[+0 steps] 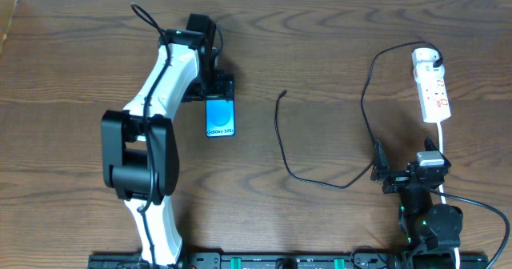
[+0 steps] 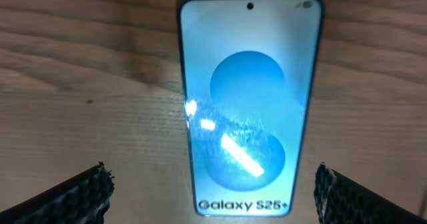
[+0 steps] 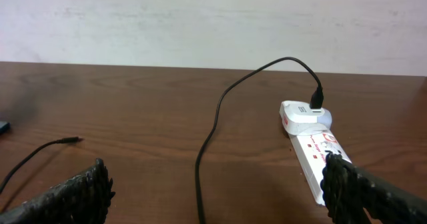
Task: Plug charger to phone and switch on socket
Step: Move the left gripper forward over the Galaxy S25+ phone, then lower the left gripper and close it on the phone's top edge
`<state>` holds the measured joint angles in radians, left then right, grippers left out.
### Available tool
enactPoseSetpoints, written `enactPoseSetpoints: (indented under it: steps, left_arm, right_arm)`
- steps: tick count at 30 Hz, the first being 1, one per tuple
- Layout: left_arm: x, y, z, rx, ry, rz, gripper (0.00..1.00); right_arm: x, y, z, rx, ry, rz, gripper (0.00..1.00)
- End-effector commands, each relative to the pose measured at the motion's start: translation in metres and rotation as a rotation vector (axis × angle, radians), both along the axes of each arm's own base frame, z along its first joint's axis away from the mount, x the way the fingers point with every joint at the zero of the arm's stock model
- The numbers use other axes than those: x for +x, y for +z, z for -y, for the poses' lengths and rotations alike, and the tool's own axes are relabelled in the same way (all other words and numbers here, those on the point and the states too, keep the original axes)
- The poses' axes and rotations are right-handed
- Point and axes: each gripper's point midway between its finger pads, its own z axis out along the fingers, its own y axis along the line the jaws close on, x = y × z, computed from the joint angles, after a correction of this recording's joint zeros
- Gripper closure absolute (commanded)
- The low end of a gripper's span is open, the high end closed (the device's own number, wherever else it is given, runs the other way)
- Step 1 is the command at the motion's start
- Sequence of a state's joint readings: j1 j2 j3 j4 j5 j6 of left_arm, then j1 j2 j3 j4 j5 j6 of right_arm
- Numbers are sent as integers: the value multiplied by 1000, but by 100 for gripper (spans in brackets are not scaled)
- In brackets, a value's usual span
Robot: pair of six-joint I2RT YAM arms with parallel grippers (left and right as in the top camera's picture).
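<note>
One phone (image 1: 220, 117) on the table, lying flat just off centre towards 9 o'clock in the overhead view. Its screen is lit blue and the dark text is at its 6 o'clock end. One charger (image 1: 282, 145): the loose tip sits near centre at the phone's 3 o'clock, well apart from it. The black cable snakes down to 5 o'clock, then climbs in a loop to the white plug. That plug is seated in the 12 o'clock end of the one socket (image 1: 433, 89), a white strip out at 2 o'clock with its own white cord running down to 5.

Two arms are in play. The left gripper (image 2: 212, 192) is over the phone with fingers spread wide on either side, clear of its edges and gripping nothing. The right gripper (image 3: 217, 181) is down at 4 o'clock, also released and empty, with the socket just off its right finger.

The table (image 1: 80, 61) is dark brown wood grain. A pale wall (image 3: 200, 17) rises behind its 12 o'clock edge.
</note>
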<state>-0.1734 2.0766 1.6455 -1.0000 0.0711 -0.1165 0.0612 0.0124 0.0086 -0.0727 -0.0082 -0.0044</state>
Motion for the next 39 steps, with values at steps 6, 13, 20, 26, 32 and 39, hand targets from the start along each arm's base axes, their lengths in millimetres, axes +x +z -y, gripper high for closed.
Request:
enactPoseSetpoints:
  steps: [6,13,20,26,32,39]
  left_arm:
    - [5,-24,12,24,-15,-25,2]
    - [4,-40,13,24,-8,-29,2]
    - [5,-43,14,23,-9,-22,2]
    - [3,-47,13,23,26,-26,2]
    - [-3,-59,12,22,53,-34,2]
    - [-5,-61,15,16,76,-41,0]
  right_arm:
    - [0,-1,-2,14,10,-2,1]
    - [0,-1,-2,14,10,-2,1]
    - [0,-1,-2,14,10,-2,1]
    - [0,-1,-2,14,10,-2,1]
    - [0,-1,-2,14,10,-2,1]
    - [0,-1,-2,14,10,-2,1]
